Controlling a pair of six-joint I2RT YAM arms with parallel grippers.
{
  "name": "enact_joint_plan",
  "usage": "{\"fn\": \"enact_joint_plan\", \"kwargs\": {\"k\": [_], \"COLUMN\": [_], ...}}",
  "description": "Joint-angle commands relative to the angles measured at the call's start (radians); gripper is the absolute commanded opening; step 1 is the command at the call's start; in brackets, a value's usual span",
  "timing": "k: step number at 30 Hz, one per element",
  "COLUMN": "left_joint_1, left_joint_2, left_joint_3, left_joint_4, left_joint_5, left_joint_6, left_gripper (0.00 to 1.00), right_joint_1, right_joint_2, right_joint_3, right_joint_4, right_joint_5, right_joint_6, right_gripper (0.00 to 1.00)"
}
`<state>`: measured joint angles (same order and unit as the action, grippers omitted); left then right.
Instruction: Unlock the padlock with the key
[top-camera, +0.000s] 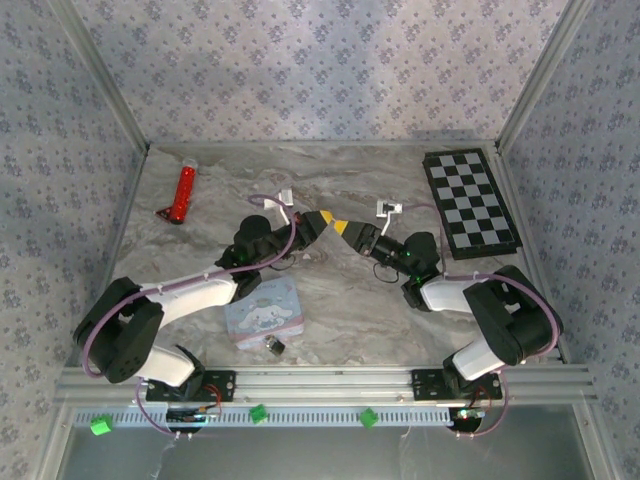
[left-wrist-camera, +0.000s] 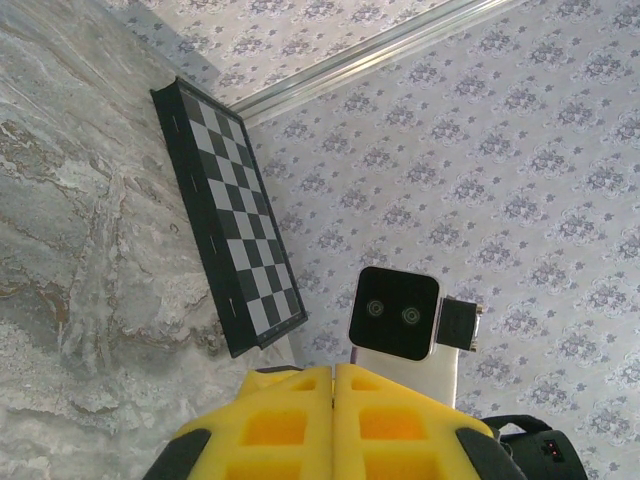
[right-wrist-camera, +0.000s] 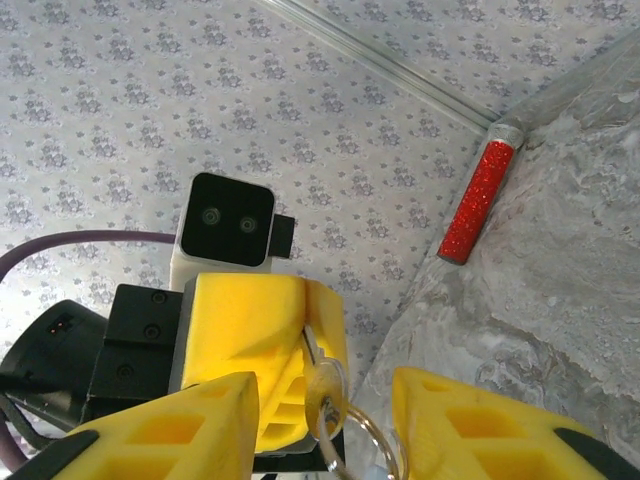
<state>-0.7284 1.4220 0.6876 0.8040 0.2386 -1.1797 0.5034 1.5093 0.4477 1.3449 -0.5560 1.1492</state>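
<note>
One key (right-wrist-camera: 323, 385) clamped in left gripper (top-camera: 322, 218); right gripper (top-camera: 344, 227) spread apart around it; padlock (top-camera: 272, 345) at 6 o'clock of tin (top-camera: 265, 305)

The left gripper (top-camera: 322, 219) and right gripper (top-camera: 344, 228) meet tip to tip above the table (top-camera: 360, 300), while the padlock (top-camera: 273, 345) lies well apart, just beside the tin (top-camera: 265, 308).

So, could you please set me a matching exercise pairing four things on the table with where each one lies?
Things:
1. red glittery tube
2. black-and-white chessboard
3. pastel cartoon tin
4. tiny black padlock

Places:
A. far right
B. just at the tin's near side
C. far left
D. near side, left of centre

Pairs: 1-C, 2-A, 3-D, 4-B.
</note>
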Motion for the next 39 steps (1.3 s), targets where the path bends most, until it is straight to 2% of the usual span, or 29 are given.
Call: {"fn": "enact_joint_plan", "kwargs": {"k": [1,27,28,32,39], "left_joint_1": [0.006,0.014,0.014,0.015,0.015], "left_joint_2": [-0.014,-0.028,-0.030,-0.031,-0.028], "left_joint_3": [0.017,-0.019,-0.022,-0.023,-0.025], "left_joint_4": [0.017,0.026,0.026,0.029,0.032], "left_joint_5": [0.007,-0.013,-0.014,-0.012,-0.006], "left_joint_6": [0.005,0.009,0.010,0.012,0.013], "left_gripper": [0.00,0.00,0.00,0.00,0.00], "right_joint_1": [-0.002,-0.003,-0.004,-0.002,-0.002], "right_joint_2": [0.000,-0.006,-0.006,-0.003,0.008], "right_joint_3": [0.028,0.026,0.026,0.026,0.026], "right_joint_4": [0.048,0.047,0.048,0.048,0.048], "right_joint_5": [-0.026,-0.024,-0.024,-0.023,-0.013], "right_joint_6": [0.007,0.027,0.029,0.032,0.033], "right_gripper": [0.38,0.07,0.07,0.23,0.31]}}
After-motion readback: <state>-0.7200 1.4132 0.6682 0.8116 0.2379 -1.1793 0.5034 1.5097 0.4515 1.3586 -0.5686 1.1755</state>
